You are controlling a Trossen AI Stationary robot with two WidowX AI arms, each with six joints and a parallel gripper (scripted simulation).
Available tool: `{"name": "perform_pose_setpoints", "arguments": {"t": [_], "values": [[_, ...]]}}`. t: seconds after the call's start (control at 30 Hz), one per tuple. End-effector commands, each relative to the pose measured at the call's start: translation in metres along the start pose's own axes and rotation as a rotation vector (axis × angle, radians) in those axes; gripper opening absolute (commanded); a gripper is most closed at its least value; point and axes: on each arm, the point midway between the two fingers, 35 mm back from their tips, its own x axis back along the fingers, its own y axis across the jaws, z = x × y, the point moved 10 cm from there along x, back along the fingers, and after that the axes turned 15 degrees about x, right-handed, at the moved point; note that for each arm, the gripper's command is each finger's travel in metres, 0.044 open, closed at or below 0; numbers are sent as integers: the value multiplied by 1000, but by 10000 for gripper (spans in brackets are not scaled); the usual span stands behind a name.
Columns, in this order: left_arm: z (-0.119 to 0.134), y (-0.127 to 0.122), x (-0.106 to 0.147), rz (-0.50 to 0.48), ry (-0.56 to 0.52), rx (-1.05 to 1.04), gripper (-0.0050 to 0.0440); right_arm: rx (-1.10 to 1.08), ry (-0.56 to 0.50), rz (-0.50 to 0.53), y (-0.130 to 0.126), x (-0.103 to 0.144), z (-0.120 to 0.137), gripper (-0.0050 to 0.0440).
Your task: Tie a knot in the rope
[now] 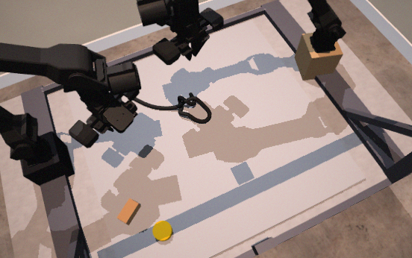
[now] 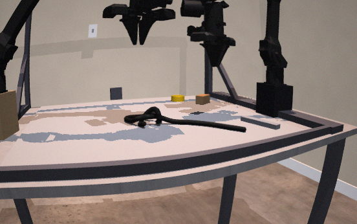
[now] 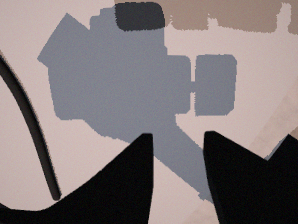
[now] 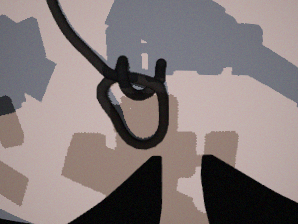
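Observation:
The black rope (image 1: 164, 108) (image 2: 210, 123) (image 3: 31, 115) (image 4: 163, 110) lies on the table, with a loose crossing and an open loop at one end. A small bend arches up at the crossing, with a short end beside it. The long tail runs straight away. My left gripper (image 1: 105, 130) (image 2: 215, 65) (image 3: 178, 142) is slightly open and empty, above the table near the tail's end. My right gripper (image 1: 191, 56) (image 2: 138, 44) (image 4: 181, 165) is slightly open and empty, high above the table near the loop. Neither gripper touches the rope.
An orange block (image 1: 129, 211) (image 2: 202, 99) and a yellow disc (image 1: 162, 230) (image 2: 178, 98) lie far from the rope. A grey bar (image 2: 260, 122) lies beyond the tail's end. A dark frame (image 1: 53, 194) (image 2: 129, 168) edges the table, with the arm bases on it.

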Motion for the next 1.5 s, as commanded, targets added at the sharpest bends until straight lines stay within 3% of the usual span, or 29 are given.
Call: {"name": "perform_pose_setpoints", "arguments": {"t": [0.0,1.47], "values": [[0,0,5,-10,-16,-4,100,-13,-29,-25,3,11,0,80],[81,91,-35,-163,-162,11,100,-13,-29,-25,3,11,0,80]]}}
